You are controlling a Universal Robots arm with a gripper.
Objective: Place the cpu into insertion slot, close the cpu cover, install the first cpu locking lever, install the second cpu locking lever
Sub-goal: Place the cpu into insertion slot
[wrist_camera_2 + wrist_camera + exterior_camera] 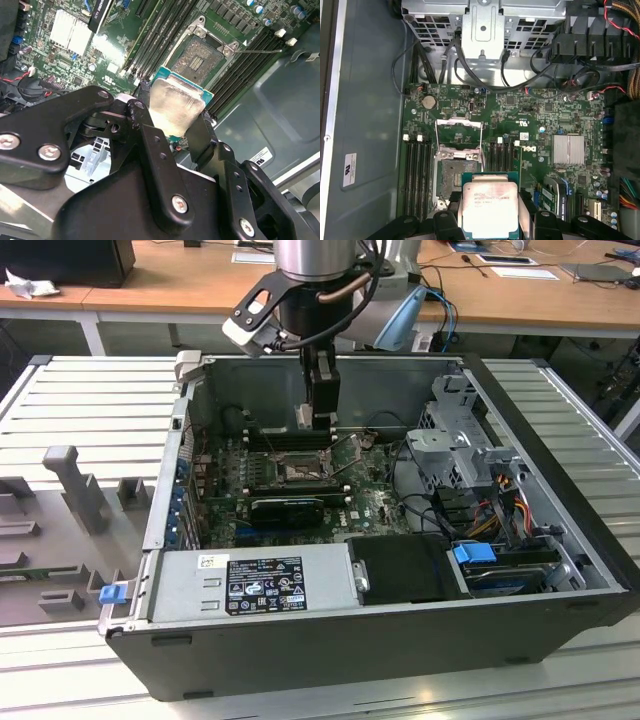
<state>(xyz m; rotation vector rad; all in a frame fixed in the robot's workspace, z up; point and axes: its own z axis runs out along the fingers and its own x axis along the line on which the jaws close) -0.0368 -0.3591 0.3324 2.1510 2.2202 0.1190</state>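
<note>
Claw (173, 107) pinches the cpu (490, 207) by its edges above the green board (530, 130), just beside the bare insertion slot (457, 172). The slot's cpu cover (459, 134) stands swung open. Black memory slots (417, 167) flank it, and cables (470, 82) loop beyond.

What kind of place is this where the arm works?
Probably a robotics lab or test workshop: an opened computer case lies on a slatted metal table, wooden desks stand behind, and the claw holds the cpu over its board.
</note>
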